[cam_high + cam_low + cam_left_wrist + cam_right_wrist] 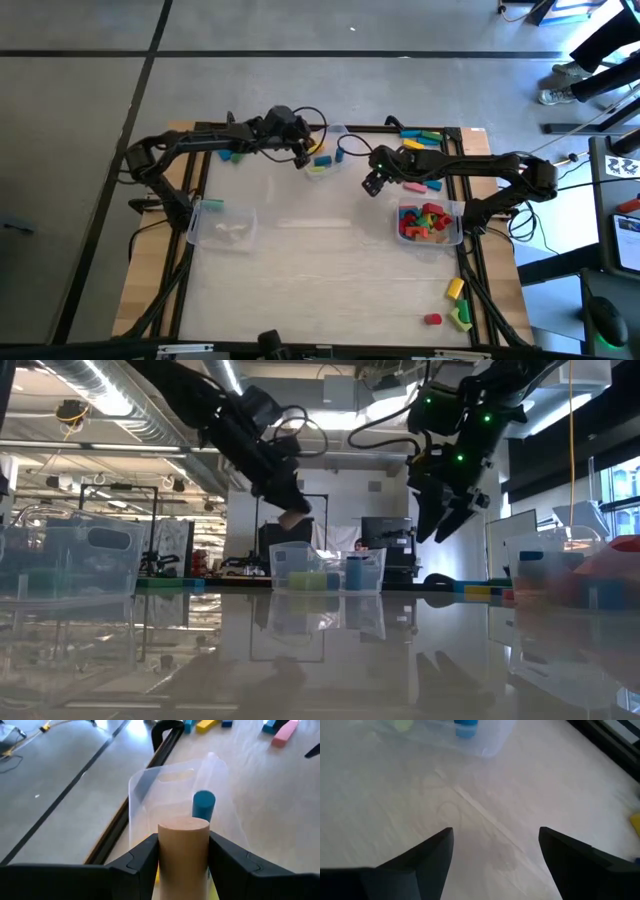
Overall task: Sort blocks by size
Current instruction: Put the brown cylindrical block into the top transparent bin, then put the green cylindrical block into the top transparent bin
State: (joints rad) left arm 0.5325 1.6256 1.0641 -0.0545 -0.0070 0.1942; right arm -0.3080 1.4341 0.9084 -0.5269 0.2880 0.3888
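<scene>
Holding: left gripper (183, 857) clamps a tan cylindrical block (183, 847) above the clear plastic bin (150, 782) near the table's far edge.
Handling: judged light, rigid, smooth; curved sides may slip.
Right gripper (492, 852): spread wide, empty, mid-table.
Clearance: bin walls close; table centre open.

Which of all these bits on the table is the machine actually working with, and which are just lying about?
Part of the job:
- tan cylinder gripped in the left pincer
- blue cylinder in the clear bin below it
- bin of mixed blocks
- loose blocks near the table's corner
- right pincer, open and empty

Just lying about:
- cables
- a person's shoes on the floor
</scene>
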